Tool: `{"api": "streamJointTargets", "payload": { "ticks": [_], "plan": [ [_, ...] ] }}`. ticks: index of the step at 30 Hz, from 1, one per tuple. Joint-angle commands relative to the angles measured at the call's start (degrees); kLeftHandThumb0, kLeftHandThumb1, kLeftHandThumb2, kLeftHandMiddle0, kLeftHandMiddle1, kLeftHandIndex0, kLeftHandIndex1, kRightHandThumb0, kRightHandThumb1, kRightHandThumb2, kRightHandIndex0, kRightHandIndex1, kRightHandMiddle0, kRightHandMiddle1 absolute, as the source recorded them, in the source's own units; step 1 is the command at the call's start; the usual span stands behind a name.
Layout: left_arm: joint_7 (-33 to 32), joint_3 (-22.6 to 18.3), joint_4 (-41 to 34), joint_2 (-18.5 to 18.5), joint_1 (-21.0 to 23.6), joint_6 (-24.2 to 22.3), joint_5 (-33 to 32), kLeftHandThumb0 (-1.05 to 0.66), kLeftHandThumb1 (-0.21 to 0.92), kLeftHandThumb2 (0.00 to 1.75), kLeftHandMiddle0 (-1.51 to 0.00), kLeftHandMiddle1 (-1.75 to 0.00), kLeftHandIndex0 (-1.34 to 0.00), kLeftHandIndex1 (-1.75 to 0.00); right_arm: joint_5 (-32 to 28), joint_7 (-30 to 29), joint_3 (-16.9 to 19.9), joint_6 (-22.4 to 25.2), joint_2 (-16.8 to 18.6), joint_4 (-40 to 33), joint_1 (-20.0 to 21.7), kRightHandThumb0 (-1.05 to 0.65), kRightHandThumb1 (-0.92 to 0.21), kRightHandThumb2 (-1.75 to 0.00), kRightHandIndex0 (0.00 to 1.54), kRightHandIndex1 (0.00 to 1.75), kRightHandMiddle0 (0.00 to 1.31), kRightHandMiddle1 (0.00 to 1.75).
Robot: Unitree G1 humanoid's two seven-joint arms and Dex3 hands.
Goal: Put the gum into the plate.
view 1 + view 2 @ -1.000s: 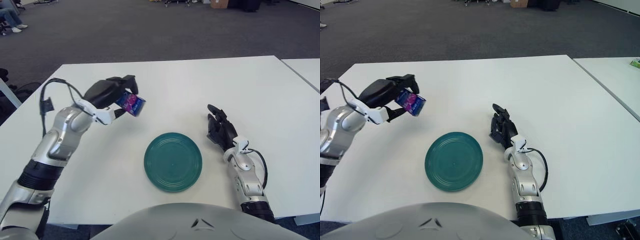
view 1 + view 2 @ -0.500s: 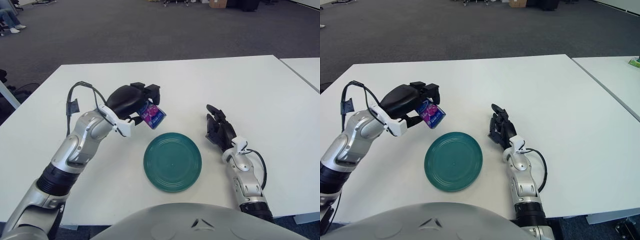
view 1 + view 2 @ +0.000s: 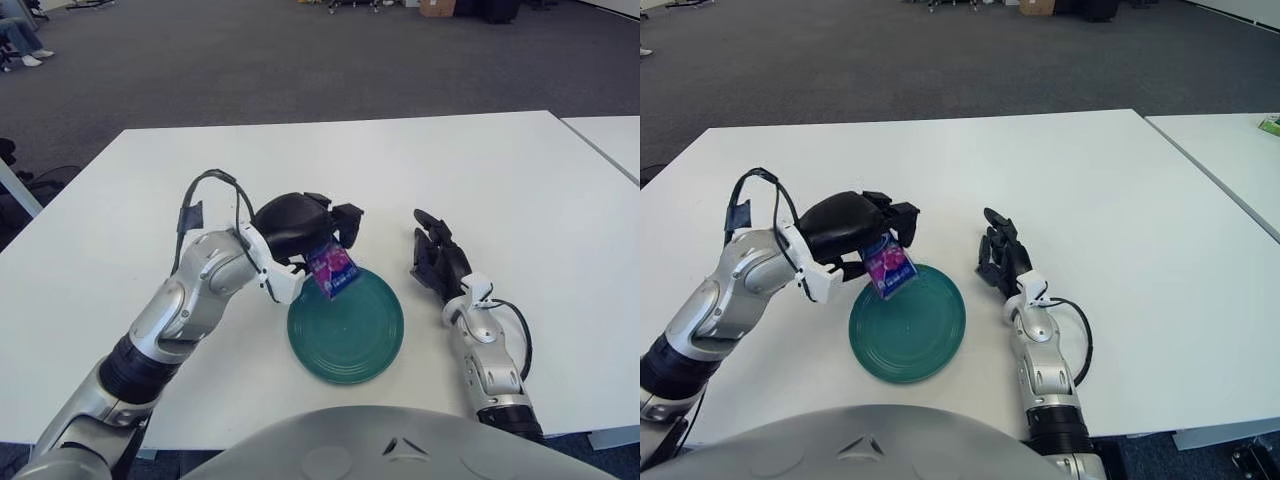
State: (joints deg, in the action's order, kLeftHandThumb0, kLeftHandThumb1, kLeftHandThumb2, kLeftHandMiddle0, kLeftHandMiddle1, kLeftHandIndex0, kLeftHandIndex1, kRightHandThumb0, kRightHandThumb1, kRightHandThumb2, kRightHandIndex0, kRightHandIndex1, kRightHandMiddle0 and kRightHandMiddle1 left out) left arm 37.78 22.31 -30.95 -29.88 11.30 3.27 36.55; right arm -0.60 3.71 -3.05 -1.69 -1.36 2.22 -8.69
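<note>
The green plate (image 3: 346, 323) lies nearest on the white table (image 3: 520, 180). Over its far-left rim the gum (image 3: 332, 269) is clamped in the left hand (image 3: 300, 225), tilted. It is judged light, stiff, slippery; side grips suit. The right hand (image 3: 437, 260) rests relaxed, empty.

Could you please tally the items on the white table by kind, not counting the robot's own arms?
Gum pack, held by the left robot hand over the plate's rim: 1
Green plate: 1
Total: 2
The right robot hand rests beside the plate, holding nothing.
</note>
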Motion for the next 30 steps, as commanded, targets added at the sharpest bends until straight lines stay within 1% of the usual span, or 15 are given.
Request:
{"api": "streamJointTargets", "payload": {
  "ticks": [1, 5, 8, 12, 17, 23, 25, 29, 30],
  "plan": [
    [1.3, 1.4, -0.6, 0.0, -0.3, 0.5, 0.5, 0.00, 0.02, 1.63, -0.83, -1.75, -0.67, -1.64, -0.1, -0.2, -0.2, 3.4, 0.4, 1.7, -2.3, -0.62, -0.92, -0.97, 0.17, 0.01, 0.00, 0.46],
    [-0.3, 4.9, 1.7, 1.2, -1.8, 2.4, 2.8, 0.00, 0.03, 1.60, -0.82, -1.75, -0.67, -1.62, -1.4, 0.0, 0.3, 2.7, 1.3, 2.0, -2.5, -0.62, -0.92, -0.96, 0.17, 0.01, 0.00, 0.48],
    [-1.3, 6.6, 4.3, 2.1, -2.1, 3.5, 4.2, 0.00, 0.04, 1.59, -0.81, -1.75, -0.67, -1.61, -3.0, 0.6, 1.0, 2.5, 1.9, 2.4, -2.4, -0.62, -0.92, -0.94, 0.18, 0.01, 0.00, 0.49],
    [-1.8, 7.2, 5.7, 2.3, -2.5, 5.1, 4.8, 0.00, 0.04, 1.58, -0.81, -1.75, -0.67, -1.59, -3.7, 0.6, 1.4, 2.4, 2.0, 3.0, -2.1, -0.63, -0.92, -0.91, 0.17, 0.01, 0.00, 0.49],
    [-1.1, 8.5, 8.2, 1.7, -1.6, 8.2, 5.6, 0.00, 0.04, 1.58, -0.81, -1.75, -0.69, -1.57, -2.5, -0.3, 1.4, 1.6, 1.9, 3.8, -1.6, -0.64, -0.92, -0.89, 0.17, 0.00, 0.00, 0.49],
    [-1.5, 9.3, 9.8, 1.4, -1.4, 11.9, 6.1, 0.00, 0.03, 1.56, -0.82, -1.75, -0.75, -1.47, -0.5, -1.4, 0.9, 1.0, 1.5, 3.3, -1.8, -0.64, -0.92, -0.89, 0.18, 0.01, 0.00, 0.50],
    [-1.5, 9.4, 9.9, 1.4, -1.8, 12.5, 6.2, 0.00, 0.05, 1.52, -0.80, -1.75, -0.77, -1.41, 0.3, -1.9, 0.6, 1.0, 1.4, 2.9, -1.9, -0.63, -0.92, -0.90, 0.19, 0.01, 0.00, 0.50],
    [-1.8, 9.0, 9.5, 1.8, -3.0, 12.7, 6.5, -0.01, 0.09, 1.45, -0.77, -1.75, -0.77, -1.36, 1.4, -2.5, 0.1, 1.3, 1.4, 2.1, -2.3, -0.63, -0.92, -0.91, 0.20, 0.01, 0.00, 0.51],
    [-2.0, 8.9, 9.5, 1.9, -3.5, 12.5, 6.6, -0.01, 0.18, 1.40, -0.67, -1.75, -0.67, -1.50, 1.6, -2.7, 0.0, 1.4, 1.5, 1.8, -2.4, -0.63, -0.92, -0.92, 0.20, 0.01, 0.00, 0.51]
  ]
}}
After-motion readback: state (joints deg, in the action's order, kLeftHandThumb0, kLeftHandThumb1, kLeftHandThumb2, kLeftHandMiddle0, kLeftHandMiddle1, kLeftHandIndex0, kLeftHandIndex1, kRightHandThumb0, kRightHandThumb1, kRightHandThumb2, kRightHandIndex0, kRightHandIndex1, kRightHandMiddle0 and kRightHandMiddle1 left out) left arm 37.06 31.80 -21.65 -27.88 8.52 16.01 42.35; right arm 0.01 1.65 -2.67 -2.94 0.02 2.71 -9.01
